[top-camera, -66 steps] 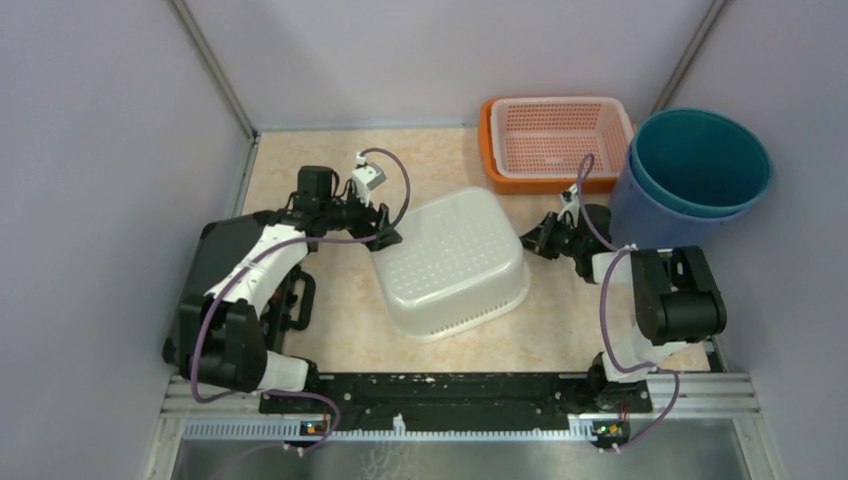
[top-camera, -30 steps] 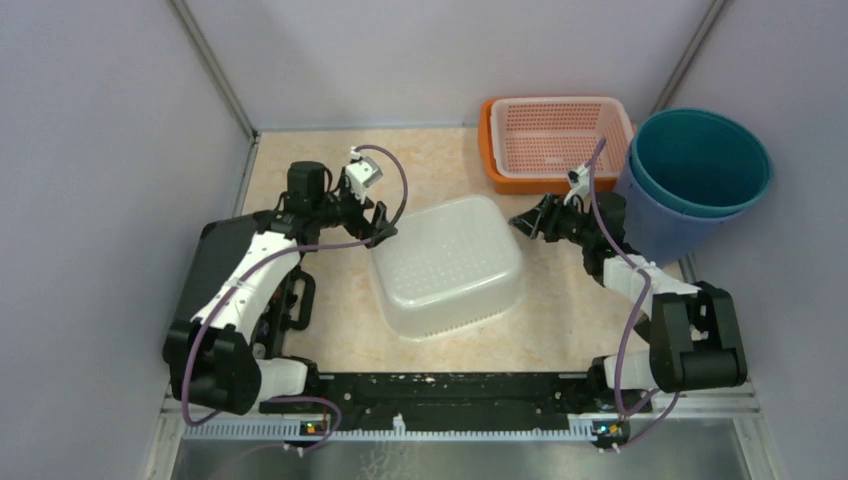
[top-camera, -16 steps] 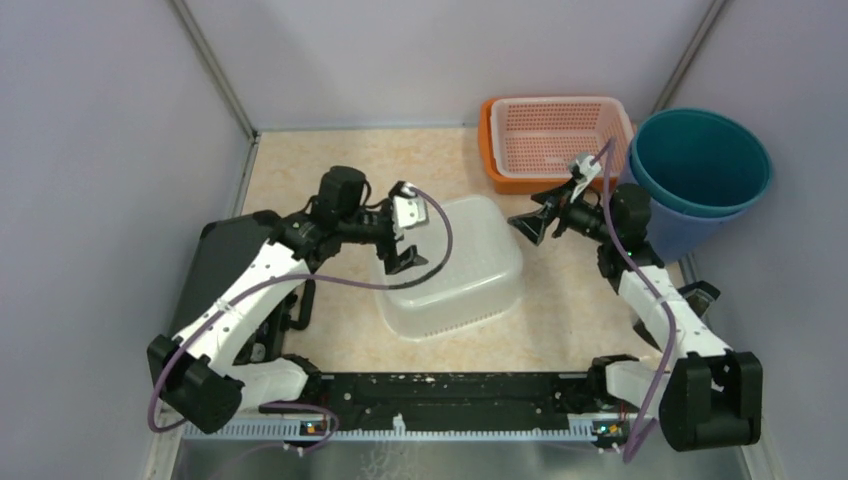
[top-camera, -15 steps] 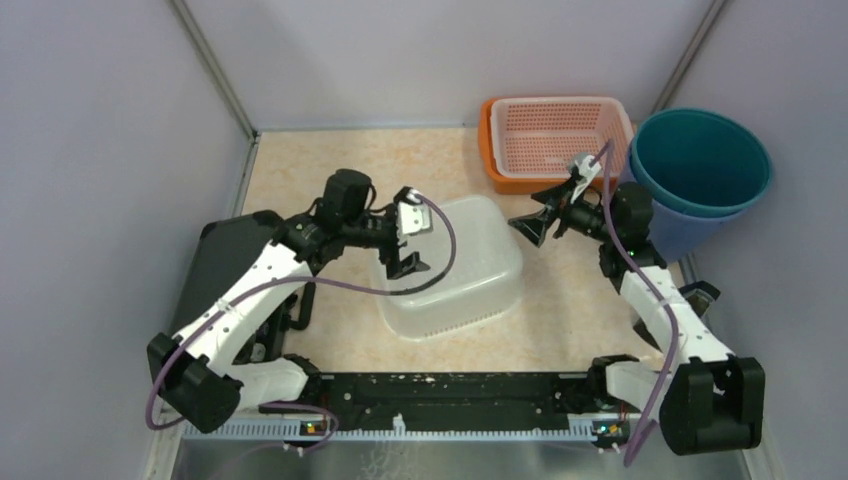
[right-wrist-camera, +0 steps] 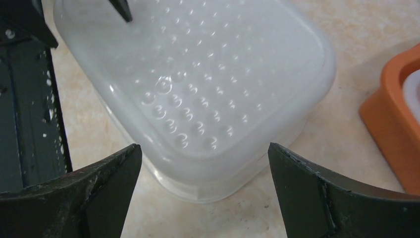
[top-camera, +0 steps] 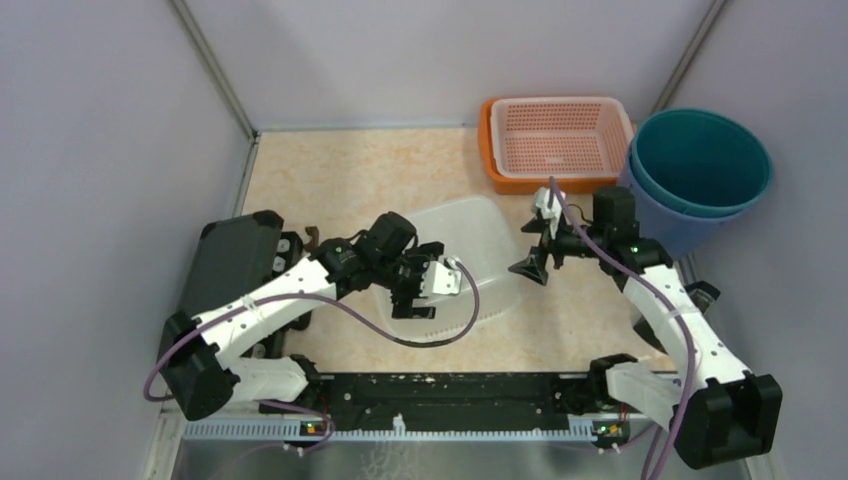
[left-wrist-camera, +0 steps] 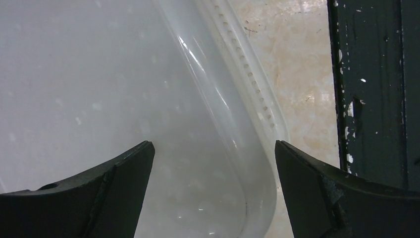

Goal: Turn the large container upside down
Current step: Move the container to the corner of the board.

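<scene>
The large container (top-camera: 480,235) sits on the desk (top-camera: 330,180) with its rim down and its dimpled base facing up, which the right wrist view shows clearly (right-wrist-camera: 198,89). By that, the turn itself looks finished and the step in hand is the release.

The left claw (top-camera: 420,290) hangs over the container's near-left part with its jaws spread wide and nothing between them (left-wrist-camera: 213,148). Under it are the translucent wall and the perforated rim flange. The right claw (top-camera: 528,262) stands just beside the container's right side, also wide open and empty (right-wrist-camera: 204,148).

The next move probably calls for raising both arms away without nudging the container, since it looks light and could slide.

No brand, label or writing can be read on the container.
</scene>
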Controlling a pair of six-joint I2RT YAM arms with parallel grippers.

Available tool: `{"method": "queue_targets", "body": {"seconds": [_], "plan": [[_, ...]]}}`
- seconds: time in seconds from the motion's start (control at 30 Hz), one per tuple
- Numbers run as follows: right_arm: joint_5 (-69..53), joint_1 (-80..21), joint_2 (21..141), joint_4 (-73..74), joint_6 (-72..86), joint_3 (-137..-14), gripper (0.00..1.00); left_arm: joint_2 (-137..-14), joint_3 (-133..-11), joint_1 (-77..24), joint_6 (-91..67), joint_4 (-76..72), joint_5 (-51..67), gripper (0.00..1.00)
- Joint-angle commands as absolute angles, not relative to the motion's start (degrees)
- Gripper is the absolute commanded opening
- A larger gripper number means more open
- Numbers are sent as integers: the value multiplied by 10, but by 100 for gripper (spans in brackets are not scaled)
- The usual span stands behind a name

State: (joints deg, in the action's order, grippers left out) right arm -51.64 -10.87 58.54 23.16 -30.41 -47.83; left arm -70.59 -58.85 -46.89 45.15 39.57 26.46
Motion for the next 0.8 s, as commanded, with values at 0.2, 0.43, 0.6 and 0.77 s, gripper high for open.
{"method": "queue_targets", "body": {"seconds": [0.2, 0.43, 0.6, 0.77], "plan": [[-428, -161, 548, 340, -423, -436, 99, -718, -547, -483, 417, 339, 138, 98], [-321, -245, 598, 253, -370, -419, 99, -690, -519, -483, 388, 312, 45, 91], [-322, -256, 642, 216, -330, -437, 99, -665, -489, -466, 397, 286, 15, 90], [-337, -261, 658, 218, -305, -465, 99, -654, -474, -413, 409, 271, 25, 89]]}}
